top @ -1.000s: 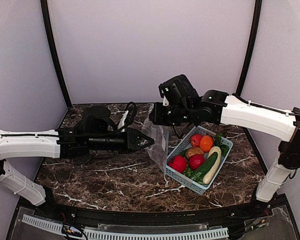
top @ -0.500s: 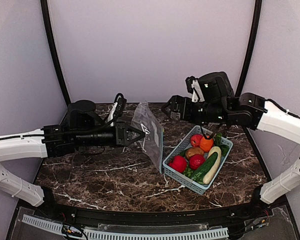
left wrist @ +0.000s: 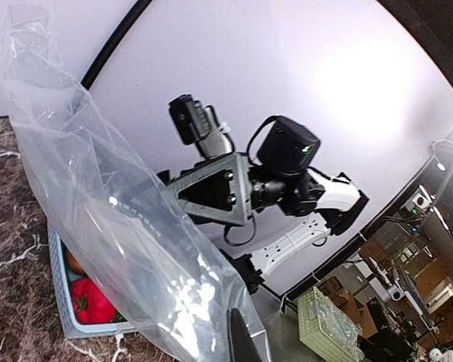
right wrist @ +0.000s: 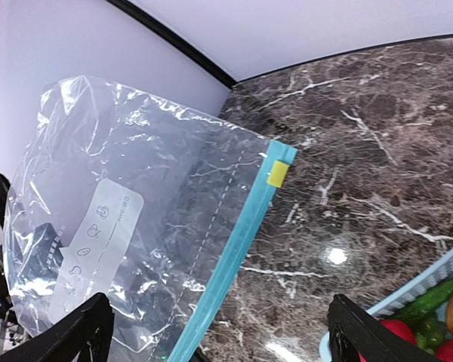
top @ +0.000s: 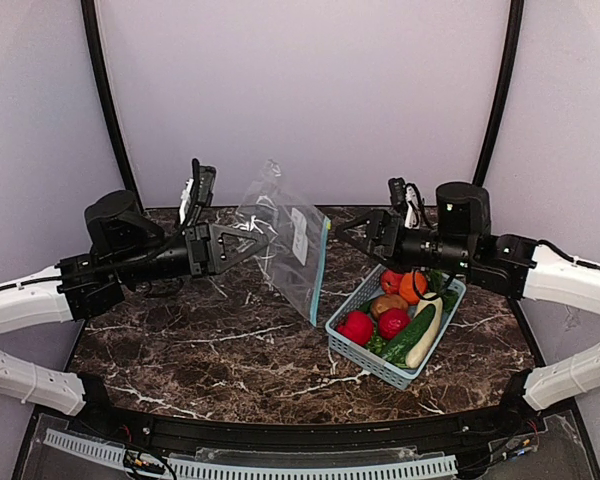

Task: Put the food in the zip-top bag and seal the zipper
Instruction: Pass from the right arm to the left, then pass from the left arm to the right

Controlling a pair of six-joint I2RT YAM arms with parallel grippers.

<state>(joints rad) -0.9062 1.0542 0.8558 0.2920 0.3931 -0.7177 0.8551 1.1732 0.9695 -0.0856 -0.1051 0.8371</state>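
Jaws on the left gripper (top: 263,238) are clamping shut on the left edge of the clear bag (top: 295,250), while the jaws on the right gripper (top: 342,232) are standing wide apart, holding nothing. A second ago the right gripper was pinching the top of the bag near the middle of the worktop (top: 200,340); now it is sitting further right, above the far end of the basket (top: 365,358), clear of the plastic. The left arm, which was reaching out low and level, is now angling upward, and the bag is hanging higher and further left than before. The bag is tilting, with its blue zipper strip (top: 318,270) running down its right side and its white label (top: 298,232) facing forward. Its lower corner is hanging just beside the basket's left rim; whether it is touching the worktop cannot be told. In the right wrist view a small yellow tab (right wrist: 276,173) is sitting at the upper end of the strip. The food is lying in the basket as before: red pieces (top: 357,327), an orange (top: 412,287), a cream squash (top: 425,330) and a green cucumber (top: 408,335).
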